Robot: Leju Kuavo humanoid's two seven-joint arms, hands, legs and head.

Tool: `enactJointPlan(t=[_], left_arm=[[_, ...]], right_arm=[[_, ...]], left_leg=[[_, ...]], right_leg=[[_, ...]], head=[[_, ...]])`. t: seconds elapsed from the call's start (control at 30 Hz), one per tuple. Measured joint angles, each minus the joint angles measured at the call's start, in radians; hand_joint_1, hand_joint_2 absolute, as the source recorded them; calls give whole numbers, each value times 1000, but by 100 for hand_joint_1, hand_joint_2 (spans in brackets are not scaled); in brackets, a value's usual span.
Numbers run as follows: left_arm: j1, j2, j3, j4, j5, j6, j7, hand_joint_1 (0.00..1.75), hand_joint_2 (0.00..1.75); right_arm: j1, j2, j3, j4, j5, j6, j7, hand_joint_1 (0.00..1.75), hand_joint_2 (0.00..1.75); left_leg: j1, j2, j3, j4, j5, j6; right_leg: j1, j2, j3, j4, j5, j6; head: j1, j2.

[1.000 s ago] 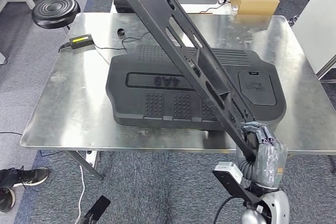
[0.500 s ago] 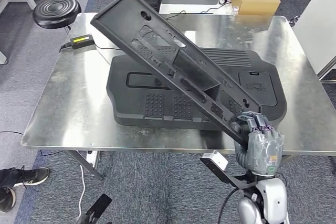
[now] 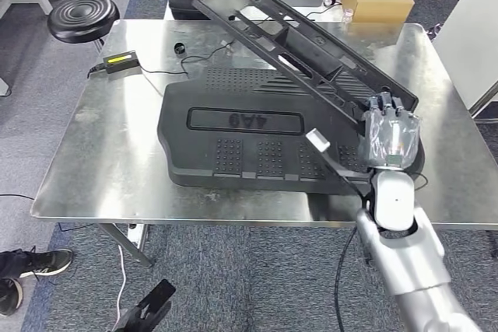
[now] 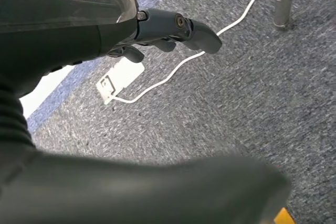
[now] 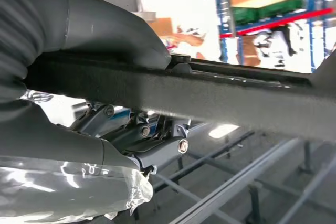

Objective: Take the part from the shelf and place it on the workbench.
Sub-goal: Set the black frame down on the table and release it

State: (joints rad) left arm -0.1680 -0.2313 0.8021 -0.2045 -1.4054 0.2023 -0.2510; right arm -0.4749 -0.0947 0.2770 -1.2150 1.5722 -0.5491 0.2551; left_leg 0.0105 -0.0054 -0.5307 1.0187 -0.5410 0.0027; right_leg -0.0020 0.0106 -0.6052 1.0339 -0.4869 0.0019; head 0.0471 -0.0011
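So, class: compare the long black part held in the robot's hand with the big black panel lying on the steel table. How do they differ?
The long part is narrow and slotted; the panel is broad with studded patches. The long part is tilted above the table, gripped by the right hand; the panel lies flat. Both are black plastic.

R arm is raised from below, right hand [image 3: 391, 131] closed on long black part [image 3: 293, 44]. Left hand [image 4: 174, 30] is hung w/ fingers extended.

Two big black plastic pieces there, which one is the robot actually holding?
The long slotted black frame: the right hand grips its near end, and it slants up over the table. The wide moulded black panel lies flat, untouched.
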Motion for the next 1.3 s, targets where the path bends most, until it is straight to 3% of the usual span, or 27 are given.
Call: enactJointPlan(t=[0.23,0.57,0.63,0.7,0.77,0.9,1.03,1.3], left_arm=[[-7,-2,-17,0,0,0,8,0,0],[-6,-3,-21,0,2,1,11,0,0],[-6,-3,-21,0,3,2,12,0,0],[-6,-3,-21,0,7,3,12,0,0],[-5,-3,-21,0,13,6,11,0,0],[-1,-3,-21,0,30,17,9,0,0],[8,-2,-20,0,46,31,8,0,0],[18,-2,-18,0,56,37,3,0,0]], right_arm=[[-125,-47,86,184,0,36,76,175,175],[-165,-80,152,298,0,41,117,175,175],[-166,-91,171,317,0,42,128,147,175],[-166,-101,195,340,0,49,133,65,175],[-166,-109,220,363,0,56,128,5,175],[-161,-123,246,391,0,86,76,0,175],[-136,-142,243,378,-2,101,29,0,0],[-88,-177,211,301,0,102,-5,0,0]], left_leg=[[0,0,-1,0,0,0],[0,0,-1,0,0,0],[0,0,-1,0,0,0],[0,0,-1,0,0,0],[0,0,-1,0,0,0],[0,0,-1,0,0,0],[0,0,0,0,0,0],[0,0,2,0,0,0]], right_leg=[[0,-1,-1,0,0,0],[0,-1,-1,0,0,0],[0,-1,-1,0,0,0],[0,-1,-1,0,0,0],[0,-1,-1,0,0,0],[0,-2,-1,0,0,0],[0,-1,-1,0,0,0],[0,-1,2,-1,0,0]], head=[[0,0],[0,0],[0,0],[0,0],[0,0],[0,0],[0,0],[0,0]])
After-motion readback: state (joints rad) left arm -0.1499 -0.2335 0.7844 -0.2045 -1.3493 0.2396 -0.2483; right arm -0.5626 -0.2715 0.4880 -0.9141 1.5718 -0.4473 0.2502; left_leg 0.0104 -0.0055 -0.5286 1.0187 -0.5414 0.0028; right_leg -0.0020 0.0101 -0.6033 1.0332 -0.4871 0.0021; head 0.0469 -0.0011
